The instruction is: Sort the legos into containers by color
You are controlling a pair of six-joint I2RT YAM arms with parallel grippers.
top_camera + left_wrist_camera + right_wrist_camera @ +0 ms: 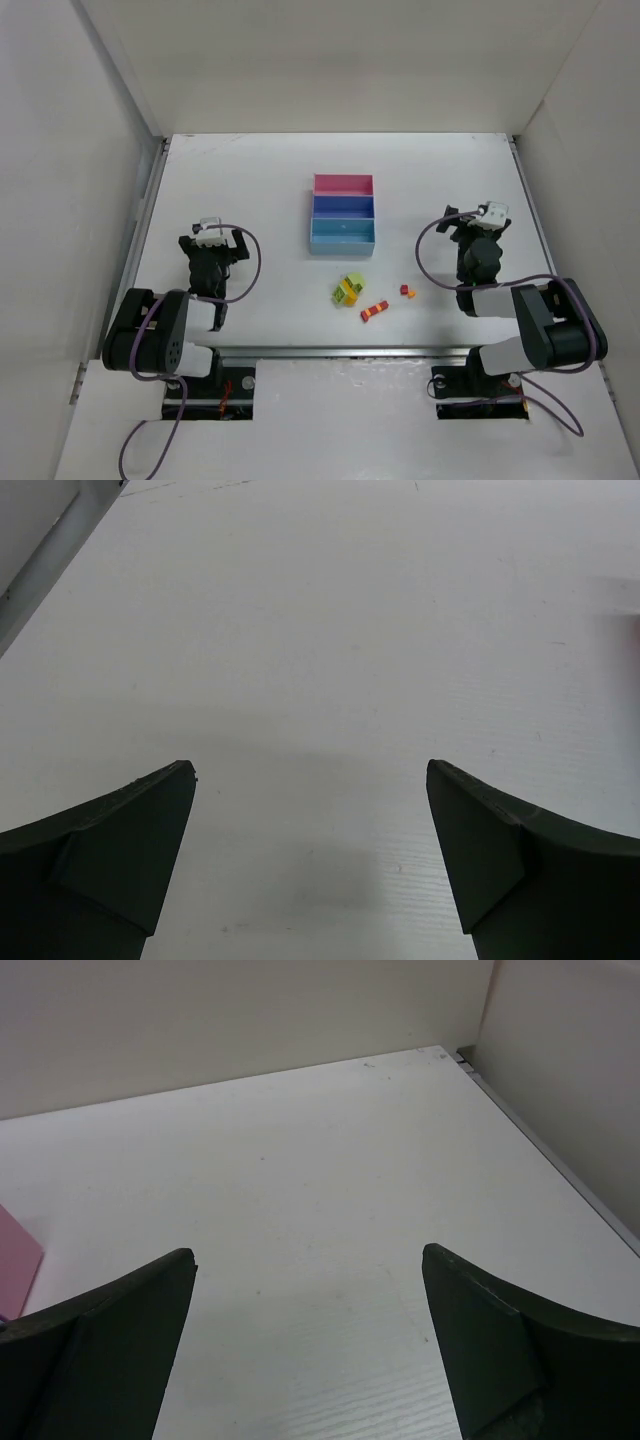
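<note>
legos point(372, 298) sit by the table point(250, 180) near edge between the 2 arms, slightly closer to the right gripper point(308, 1250), off to its left; it and the left gripper point(310, 770) both gape wide, empty

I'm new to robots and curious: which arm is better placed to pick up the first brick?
Probably the right: the legos lie nearer the right end effector than the left end effector. Both are open and empty.

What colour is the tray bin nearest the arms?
Light blue; that bin shows best in top external view.
</note>
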